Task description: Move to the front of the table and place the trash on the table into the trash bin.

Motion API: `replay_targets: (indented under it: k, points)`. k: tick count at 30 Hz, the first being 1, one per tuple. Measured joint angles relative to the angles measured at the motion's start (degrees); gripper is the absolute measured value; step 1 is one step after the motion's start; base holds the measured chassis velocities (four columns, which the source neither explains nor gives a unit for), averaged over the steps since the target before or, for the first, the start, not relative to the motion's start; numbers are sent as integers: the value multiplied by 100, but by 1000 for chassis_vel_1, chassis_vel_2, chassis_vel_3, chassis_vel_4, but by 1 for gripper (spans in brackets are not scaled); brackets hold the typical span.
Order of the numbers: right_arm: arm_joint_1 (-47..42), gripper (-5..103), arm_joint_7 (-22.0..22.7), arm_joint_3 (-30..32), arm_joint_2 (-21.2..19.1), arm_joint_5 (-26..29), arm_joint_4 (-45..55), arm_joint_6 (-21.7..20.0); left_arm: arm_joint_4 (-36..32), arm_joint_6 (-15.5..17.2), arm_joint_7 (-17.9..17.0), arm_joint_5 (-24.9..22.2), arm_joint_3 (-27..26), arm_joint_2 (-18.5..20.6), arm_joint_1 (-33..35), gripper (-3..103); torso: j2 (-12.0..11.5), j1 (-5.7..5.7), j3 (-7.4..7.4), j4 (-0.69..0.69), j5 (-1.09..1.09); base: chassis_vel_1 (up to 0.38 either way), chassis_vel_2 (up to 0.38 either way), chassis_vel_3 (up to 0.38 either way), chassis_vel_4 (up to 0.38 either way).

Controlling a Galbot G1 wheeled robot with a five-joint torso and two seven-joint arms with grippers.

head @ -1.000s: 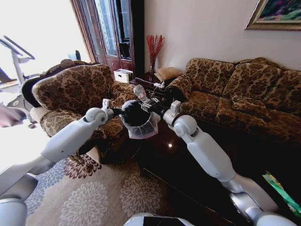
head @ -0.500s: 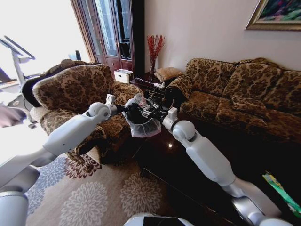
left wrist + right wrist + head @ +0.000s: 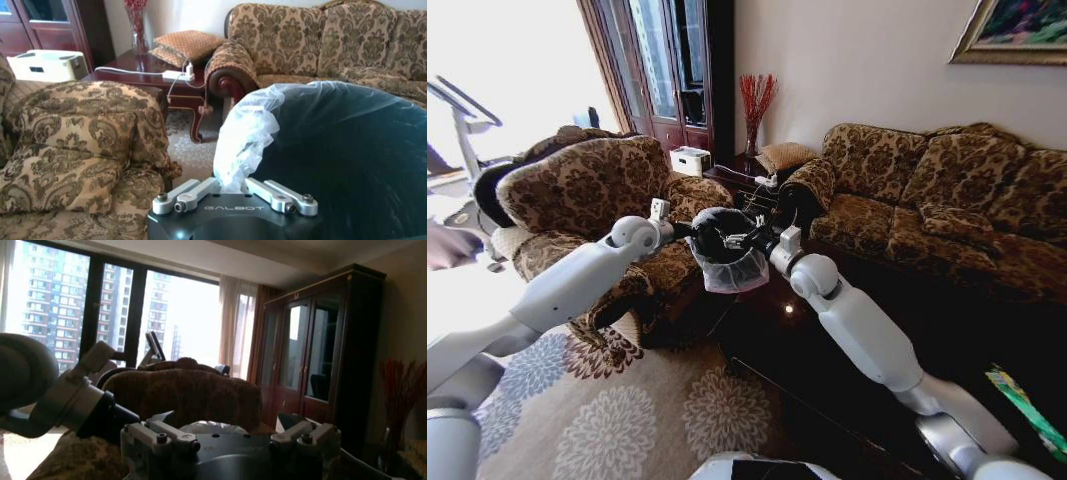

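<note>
I've got the bin [image 3: 725, 255] held up in the air between both arms, by the far left corner of the table [image 3: 827, 370]. Left gripper [image 3: 233, 199] is pinched shut on the bag liner at the rim, so bin sits right in front of it. Right gripper [image 3: 745, 240] is over the bin mouth, fingers spread w/ nothing in them afaict. Green wrapper [image 3: 1024, 402] lies way off to my right, so right arm's nearer.
</note>
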Motion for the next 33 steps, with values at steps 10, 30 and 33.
replay_targets:
  k: [10, 30, 33]
  points:
    - [-1053, 100, 536, 1687, -622, 172, 36, -61, -365, -74, -14, 609, -890, 47, 864, 1, 0, 0, 0, -4, 2, 0, 0, 0, 0]
    - [-2601, 100, 737, 2433, -916, -72, 271, 41, -1369, -101, -153, 789, -2128, 536, 2455, 1, 0, 0, -1, 0, -1, -8, -5, -8, -8]
    - [-2590, 100, 725, 2371, -842, -122, 259, -128, -1483, -142, -133, 789, -2390, 692, 2732, 1, 1, 0, -1, 1, -2, -53, -56, -60, -50]
